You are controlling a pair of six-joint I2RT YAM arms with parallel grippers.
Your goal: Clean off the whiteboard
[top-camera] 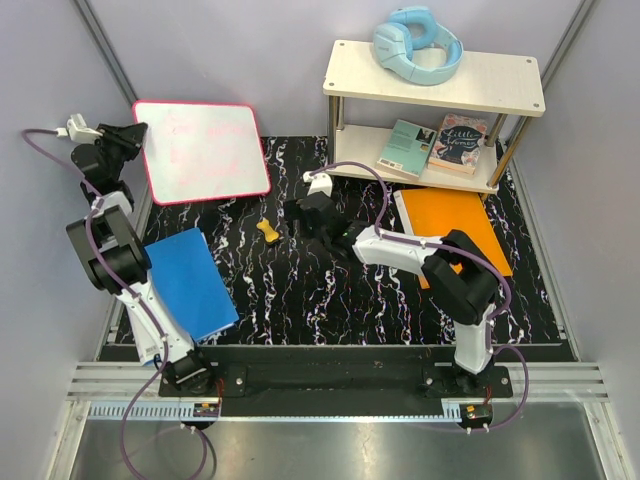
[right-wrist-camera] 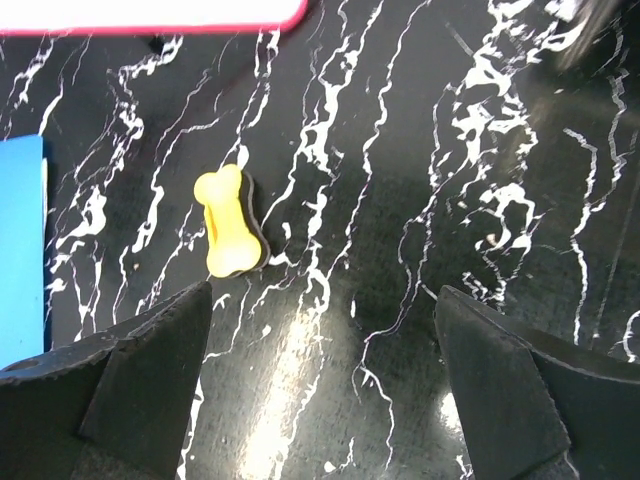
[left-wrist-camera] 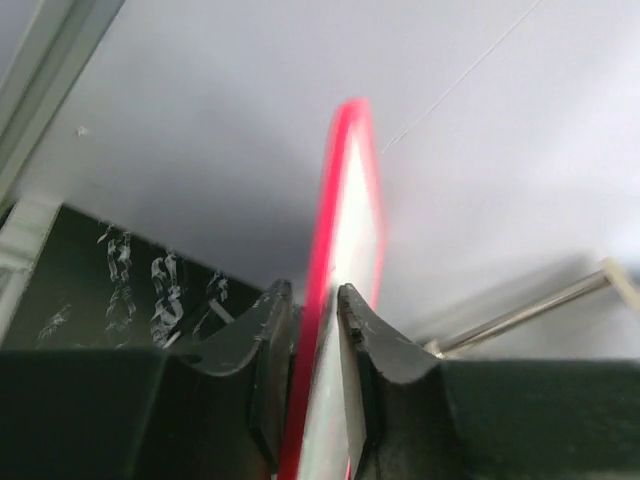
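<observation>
Black marbled mat [top-camera: 330,290]: covers the table's centre; everything below lies on or beside it.
Shelf unit [top-camera: 500,85]: two pale tiers on metal legs, upper right of the top view. Light-blue headphones [top-camera: 417,45] sit on the top tier, two books [top-camera: 405,148] on the lower.
Whiteboard [top-camera: 200,150]: upper left of the top view, pink-red rim, faint pink scribbles on its face. Its lower edge overlaps the mat's far left corner. The left wrist view shows it edge-on [left-wrist-camera: 350,200] against the grey wall.
Orange folder [top-camera: 455,215]: right of centre below the shelf, partly covered by the right arm.
Blue folder [top-camera: 190,280]: lower left, beside the left arm.
Left gripper [top-camera: 135,135]: at the whiteboard's left edge. The left wrist view [left-wrist-camera: 315,300] shows both fingers pressed against the rim, clamping it.
Right gripper [top-camera: 305,215]: centre of the mat, fingers spread wide [right-wrist-camera: 322,295], nothing between them.
Yellow bone-shaped pad [top-camera: 266,231]: dark underside, lying loose on the mat between whiteboard and right gripper. It is near the left-hand finger [right-wrist-camera: 230,222] but not touching it.
</observation>
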